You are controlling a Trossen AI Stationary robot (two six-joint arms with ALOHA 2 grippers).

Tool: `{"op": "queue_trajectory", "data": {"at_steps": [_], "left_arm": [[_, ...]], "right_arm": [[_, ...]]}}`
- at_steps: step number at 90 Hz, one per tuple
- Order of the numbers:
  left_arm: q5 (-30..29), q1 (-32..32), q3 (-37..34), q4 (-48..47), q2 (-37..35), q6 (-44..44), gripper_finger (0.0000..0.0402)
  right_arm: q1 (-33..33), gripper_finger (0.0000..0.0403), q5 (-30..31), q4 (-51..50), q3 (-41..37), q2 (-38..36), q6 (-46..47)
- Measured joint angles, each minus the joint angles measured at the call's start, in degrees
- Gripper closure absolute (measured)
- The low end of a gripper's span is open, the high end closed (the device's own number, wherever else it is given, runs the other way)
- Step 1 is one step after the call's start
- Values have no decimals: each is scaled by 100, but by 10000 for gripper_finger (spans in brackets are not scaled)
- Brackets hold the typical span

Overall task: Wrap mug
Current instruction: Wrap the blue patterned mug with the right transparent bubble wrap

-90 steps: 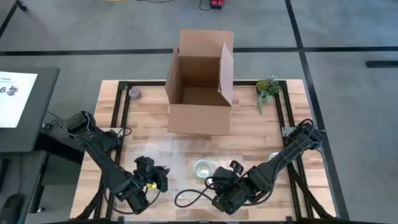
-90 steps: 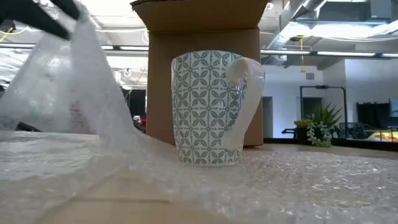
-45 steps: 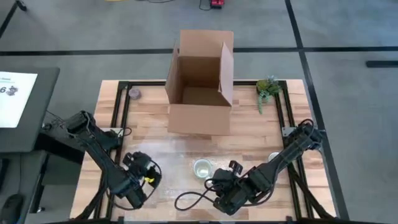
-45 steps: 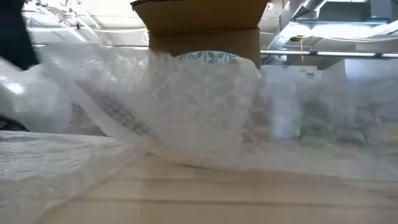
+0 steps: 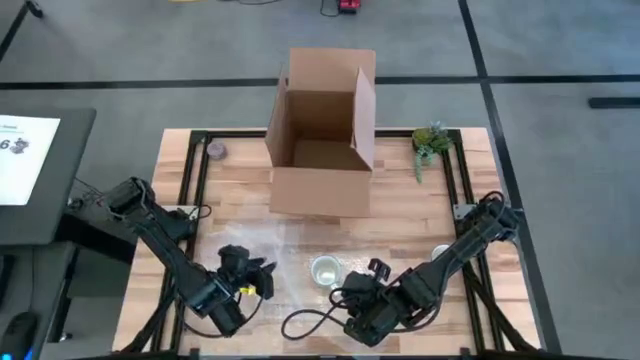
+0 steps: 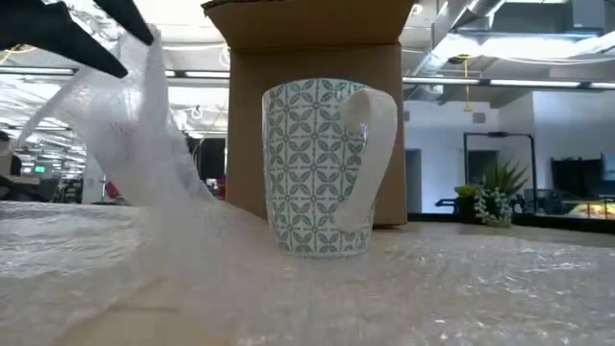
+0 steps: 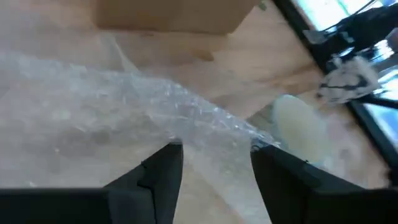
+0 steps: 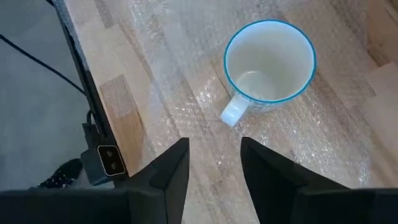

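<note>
1. The left hand (image 5: 262, 281) is open at an edge of the bubble wrap (image 6: 144, 144), which is lifted off the desk (image 5: 400, 215); in the low view the sheet rises in a slope towards the raised corner.
2. Just to the right of that hand, the mug (image 5: 325, 270) stands upright on the flat part of the sheet, handle towards the camera side in the low view, not yet covered.
3. Beyond the mug, the right hand (image 8: 214, 165) hovers with its fingers apart, holding nothing; the mug lies just ahead of it.
4. Farther from both hands, an open cardboard box (image 5: 322, 135) and a small plant (image 5: 432, 140) are seen.
5. Risk is judged as follows: the thin sheet could slip from a pinch, or the mug could be tipped or dragged if the wrap is pulled across too low or too fast.
</note>
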Motion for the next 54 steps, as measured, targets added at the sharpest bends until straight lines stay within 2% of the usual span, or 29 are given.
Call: {"op": "queue_trajectory", "data": {"at_steps": [7, 22, 36, 47, 54], "left_arm": [[131, 0, 0, 151, -39, -153, 200], [801, -76, 0, 124, -206, -371, 151], [983, -208, -15, -2, -331, -491, 121], [1139, -247, -510, 31, -580, -604, 114], [1139, -142, -975, 426, -864, -629, 114]], "right_arm": [[0, 270, 0, -2, 0, 0, -1], [9, 270, -9, -9, 0, 0, -2], [28, 270, -31, -6, 0, 0, 0], [43, 270, -33, 6, 0, 0, 0], [84, 270, -35, 4, 0, 0, 0]]}}
